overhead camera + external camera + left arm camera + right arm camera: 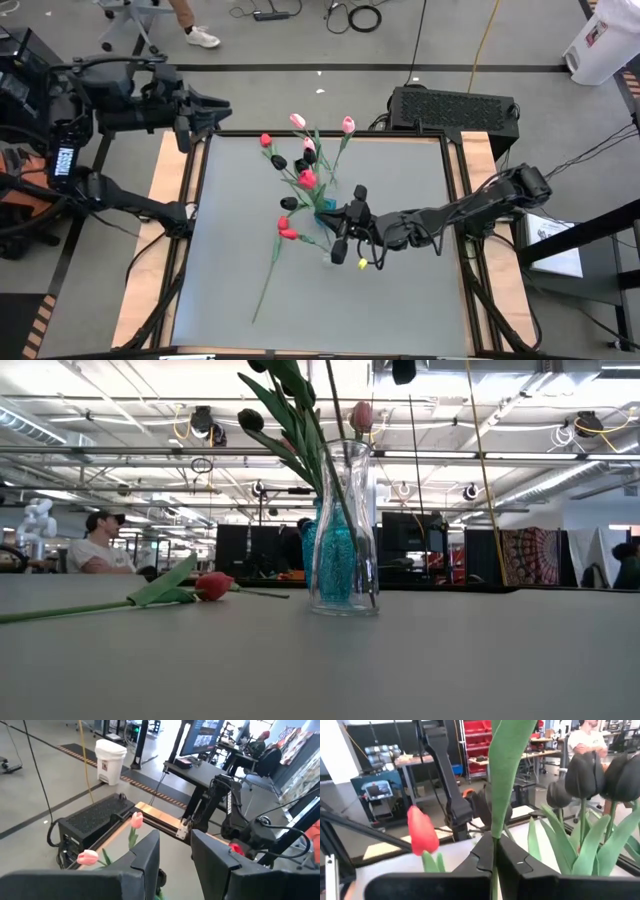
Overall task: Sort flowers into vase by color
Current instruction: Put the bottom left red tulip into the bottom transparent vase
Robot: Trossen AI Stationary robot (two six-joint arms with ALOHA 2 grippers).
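Flowers [305, 165]: artificial tulips with red, pink and black heads, fanned out a little above the middle of the high view, most of them standing in the teal vase.
Vase [343, 530]: clear glass, upright on the table at the centre of the low view, a separate teal vase behind it, green stems rising out of its neck.
Loose flowers: a red tulip [212, 585] lies flat on the table left of the vase in the low view; in the high view two red heads [288, 231] lie left of centre, a long stem trailing toward the lower left.
Table [400, 290]: grey top, filling the middle of the high view.
Right gripper [347, 232]: just right of the vase at the centre of the high view, clenched on a flower stem [494, 795] that stands between its fingers.
Left gripper [222, 108]: at the upper left of the high view, above the table's corner, fingers released and holding nothing.
Background: a seated person [95, 545] at the left edge of the low view.
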